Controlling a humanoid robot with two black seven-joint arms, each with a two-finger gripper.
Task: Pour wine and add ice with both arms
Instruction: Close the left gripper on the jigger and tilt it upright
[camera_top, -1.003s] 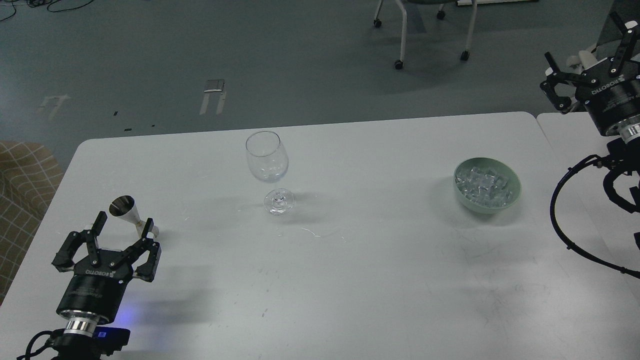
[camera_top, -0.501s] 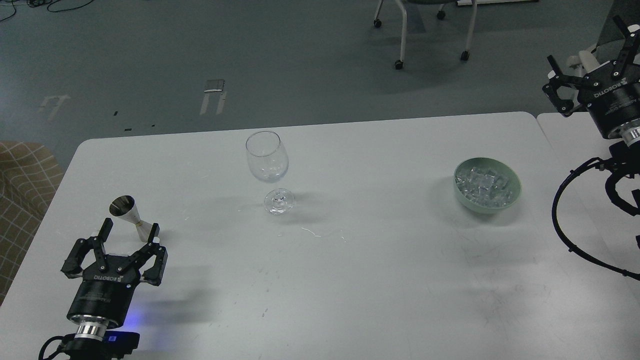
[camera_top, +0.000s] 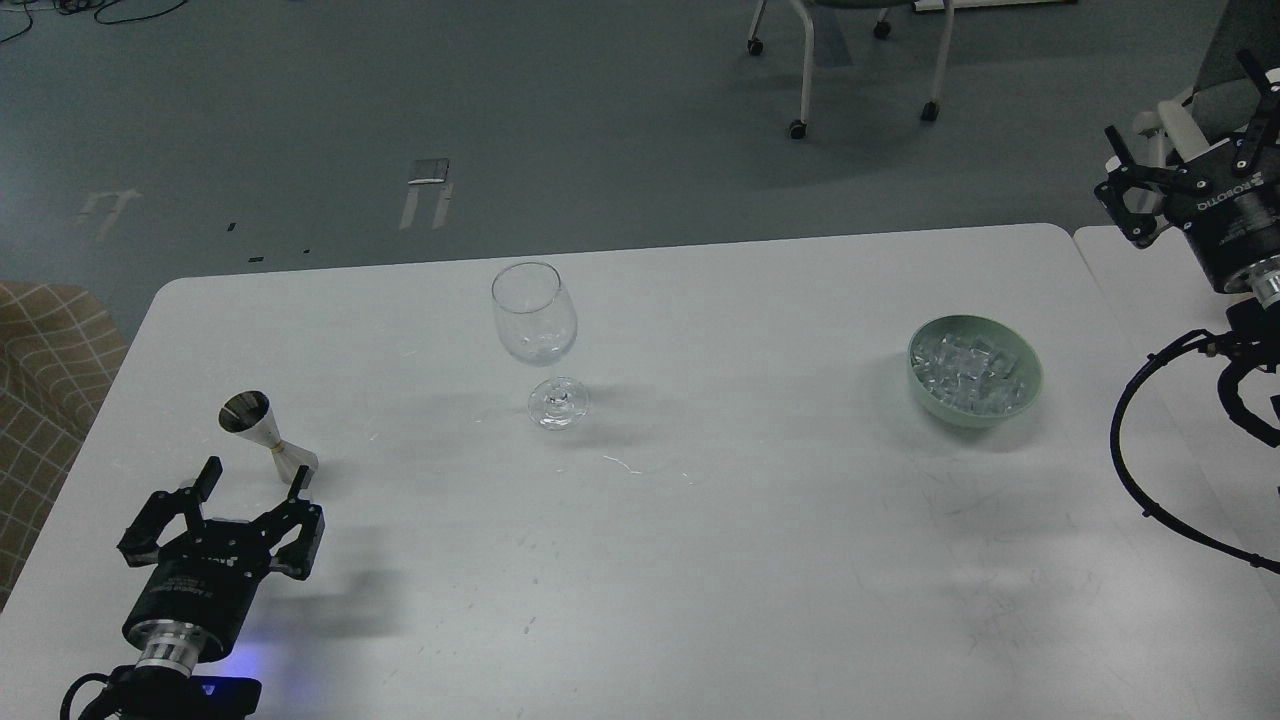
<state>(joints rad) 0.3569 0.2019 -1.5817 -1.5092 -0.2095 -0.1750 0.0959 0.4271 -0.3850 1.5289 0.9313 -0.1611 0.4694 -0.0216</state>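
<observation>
A clear stemmed wine glass (camera_top: 535, 325) stands upright near the table's far middle, with a little clear liquid at its bottom. A small steel jigger (camera_top: 258, 432) stands at the left. My left gripper (camera_top: 252, 477) is open just in front of the jigger, apart from it and empty. A pale green bowl (camera_top: 974, 372) holds a heap of clear ice cubes (camera_top: 968, 368) at the right. My right gripper (camera_top: 1185, 110) is open and empty, raised past the table's far right corner, above and right of the bowl.
The white table (camera_top: 700, 560) has a seam to a second table (camera_top: 1140, 270) at the right. A black cable (camera_top: 1140, 440) loops from my right arm. Rolling chair legs (camera_top: 860, 70) stand on the floor behind. A checked seat (camera_top: 45, 370) is at the left.
My left gripper has lowered a little just in front of the jigger, leaving the jigger standing. My right gripper has drifted right and slightly down.
</observation>
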